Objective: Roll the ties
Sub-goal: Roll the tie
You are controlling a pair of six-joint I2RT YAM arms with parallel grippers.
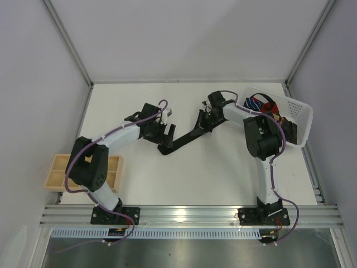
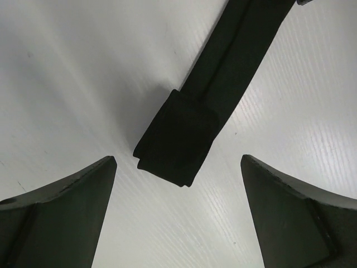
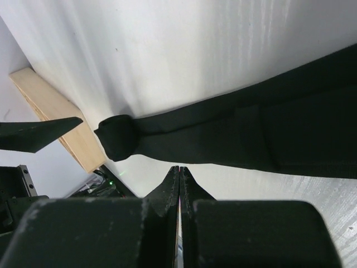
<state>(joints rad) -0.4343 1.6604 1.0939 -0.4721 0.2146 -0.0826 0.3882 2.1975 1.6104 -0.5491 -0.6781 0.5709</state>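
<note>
Black tie: the black tie (image 1: pixel 187 134) lies flat near the middle of the table (image 1: pixel 223 173). It runs on a slant from front-left to back-right.
Rolled end: the rolled end (image 2: pixel 175 142) is a short, tight roll at the tie's front-left end and rests on the tabletop. The rest of the tie stretches away unrolled.
Left gripper: the left gripper (image 1: pixel 166 131) has its jaws wide apart and holds nothing. In the left wrist view its fingers (image 2: pixel 67 212) stand one on each side of the roll and touch neither side.
Right gripper: the right gripper (image 3: pixel 179 168) has its jaws pressed together with nothing between them. It sits at the near edge of the tie's flat part. Whether the tips touch the fabric cannot be told.
Open room: bare white tabletop lies in front of the tie between the two arms. There is more behind it, toward the back wall (image 1: pixel 189 39).
Edges: walls close in the back and both sides, and a metal rail (image 1: pixel 189 214) runs along the front.
Basket: a white lattice basket (image 1: pixel 298 114) sits at the back-right corner beside the right arm's elbow and reaches past the table's right edge. It holds a blue-white striped tie (image 1: pixel 257 103) and a red tie (image 1: pixel 271 106).
Tray: a divided wooden tray (image 1: pixel 56 170) lies on the table's front-left corner, reaching past the left edge, partly under the left arm's elbow.
</note>
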